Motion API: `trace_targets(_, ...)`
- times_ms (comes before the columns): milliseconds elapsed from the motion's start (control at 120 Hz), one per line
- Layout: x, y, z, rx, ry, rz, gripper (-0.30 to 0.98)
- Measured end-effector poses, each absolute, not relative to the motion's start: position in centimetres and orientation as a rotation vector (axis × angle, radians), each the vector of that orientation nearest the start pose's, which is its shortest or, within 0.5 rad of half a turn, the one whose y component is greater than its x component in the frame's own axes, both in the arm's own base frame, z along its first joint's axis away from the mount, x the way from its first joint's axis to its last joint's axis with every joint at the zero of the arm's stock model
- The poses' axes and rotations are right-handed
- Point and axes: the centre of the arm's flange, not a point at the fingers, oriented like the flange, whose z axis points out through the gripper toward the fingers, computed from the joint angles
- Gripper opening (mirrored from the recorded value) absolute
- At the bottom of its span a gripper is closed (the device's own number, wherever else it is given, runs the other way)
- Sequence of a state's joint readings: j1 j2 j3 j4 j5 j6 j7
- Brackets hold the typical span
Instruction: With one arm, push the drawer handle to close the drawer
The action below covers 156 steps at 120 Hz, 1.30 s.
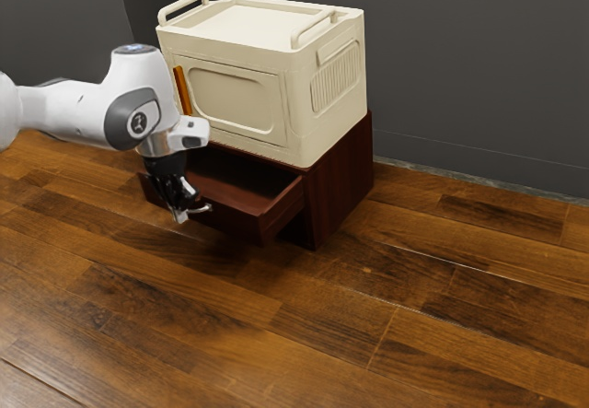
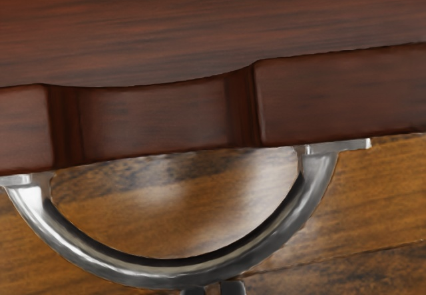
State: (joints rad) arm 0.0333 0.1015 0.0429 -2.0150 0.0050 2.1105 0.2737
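Observation:
The dark red-brown drawer point(image 1: 260, 222) stands pulled out from its cabinet point(image 1: 342, 185). Low at the drawer's front is my gripper point(image 1: 180, 213), fingers pointing down and shut, beside the silver handle point(image 1: 201, 208). In the wrist view the curved metal handle point(image 2: 170, 274) arcs out from the drawer front point(image 2: 156, 123), which has a shallow recess in its middle. The tips of my gripper point(image 2: 213, 288) are close together at the outermost part of the arc; whether they touch it I cannot tell.
A cream storage box point(image 1: 327, 81) with two raised handles sits on the cabinet. An orange strip point(image 1: 183, 91) is at its front, close to my arm. Wooden floor point(image 1: 304, 325) extends in front, and a dark grey wall point(image 1: 479, 67) stands behind.

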Motion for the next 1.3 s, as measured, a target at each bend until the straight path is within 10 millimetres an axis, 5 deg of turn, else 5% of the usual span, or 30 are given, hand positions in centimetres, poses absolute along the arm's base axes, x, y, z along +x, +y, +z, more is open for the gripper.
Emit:
trace_targets(892,68.4,4.8,40.6,-3.051,0.431,-0.258,-0.07)
trace_targets(1008,68.2,4.8,40.7,-3.054,0.438,-0.259,-0.06)
trace_targets(1083,62.0,2.8,42.3,-3.098,0.447,-0.214,-0.01)
trace_targets(1158,56.9,0.7,46.4,-3.147,0.426,-0.214,0.15)
trace_targets(1300,56.5,-3.2,59.1,-3.247,0.383,-0.299,0.41)
